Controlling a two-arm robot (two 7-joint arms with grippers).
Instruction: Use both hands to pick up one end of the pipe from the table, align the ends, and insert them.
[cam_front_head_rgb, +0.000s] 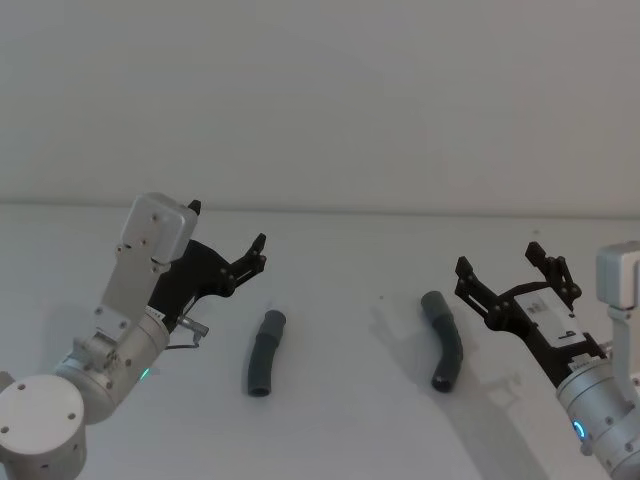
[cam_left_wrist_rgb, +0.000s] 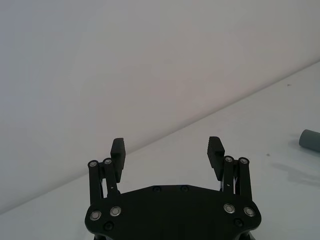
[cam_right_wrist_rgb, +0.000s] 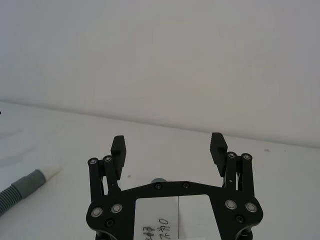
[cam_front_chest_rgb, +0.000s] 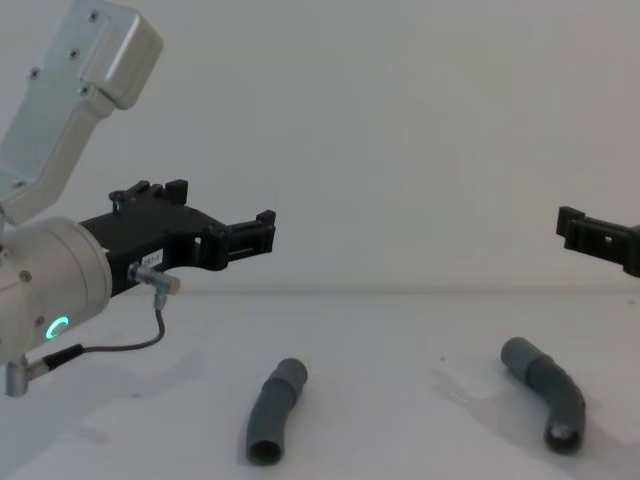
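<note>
I see my left pincer (cam_front_head_rgb: 228, 225) and right pincer (cam_front_head_rgb: 498, 258) released above the bench (cam_front_head_rgb: 350, 430); between them, the left pipe piece (cam_front_head_rgb: 265, 352) and right pipe piece (cam_front_head_rgb: 444, 340) lie apart.

The left black gripper (cam_left_wrist_rgb: 166, 150) looks like matt moulded plastic, with ridged finger pads (cam_left_wrist_rgb: 216, 150) and small bright metal rivets (cam_left_wrist_rgb: 115, 211) at its joints. The right black gripper (cam_right_wrist_rgb: 168, 145) is the same dull plastic and carries a white paper label (cam_right_wrist_rgb: 177, 217). The silver cylindrical wrist (cam_front_chest_rgb: 50, 285) has a smooth satin sheen, like metal. Its thin dark cable (cam_front_chest_rgb: 120, 346) looks rubbery.

Both the left dark grey bent pipe piece (cam_front_head_rgb: 264, 366) and the right dark grey bent pipe piece (cam_front_head_rgb: 445, 345) are matt plastic. The right wrist view shows a ribbed pipe body (cam_right_wrist_rgb: 9, 200), a smooth grey collar (cam_right_wrist_rgb: 32, 181) and a chalky white tip (cam_right_wrist_rgb: 52, 170). The white table (cam_front_head_rgb: 350, 430) is smooth, faintly glossy.
</note>
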